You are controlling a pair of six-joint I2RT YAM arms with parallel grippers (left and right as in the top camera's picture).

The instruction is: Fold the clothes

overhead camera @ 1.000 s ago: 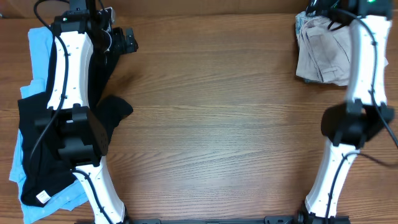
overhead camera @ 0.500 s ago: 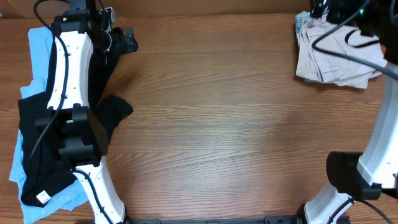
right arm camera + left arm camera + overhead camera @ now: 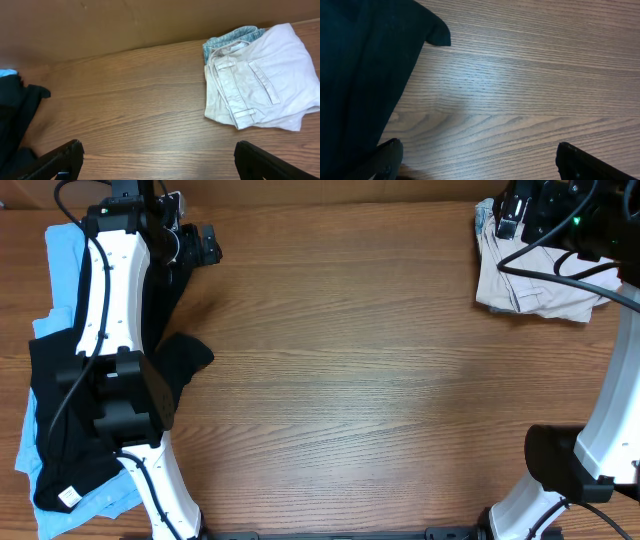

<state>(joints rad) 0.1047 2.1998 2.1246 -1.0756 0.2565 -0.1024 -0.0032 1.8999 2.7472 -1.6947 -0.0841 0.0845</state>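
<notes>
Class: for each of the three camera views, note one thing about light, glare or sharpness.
Overhead: even light, faint sheen on the wooden table, black garment shows little detail. Left wrist: pale glare patch on the wood grain, the garment nearly featureless. Right wrist: sharp, seams of the folded beige trousers crisp.

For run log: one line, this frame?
left claw open | right claw open | beige cloth trousers folded | black cloth garment unfolded

Black garment (image 3: 50,440) at overhead's left partly under left arm (image 3: 105,290), blue garment (image 3: 62,255) cropped at lower-left edge, beige trousers (image 3: 520,292) upper right partly behind right arm (image 3: 555,215), denim (image 3: 232,37) mostly buried beneath, left gripper (image 3: 476,162) in view and right gripper (image 3: 157,160) cropped at top edge.
</notes>
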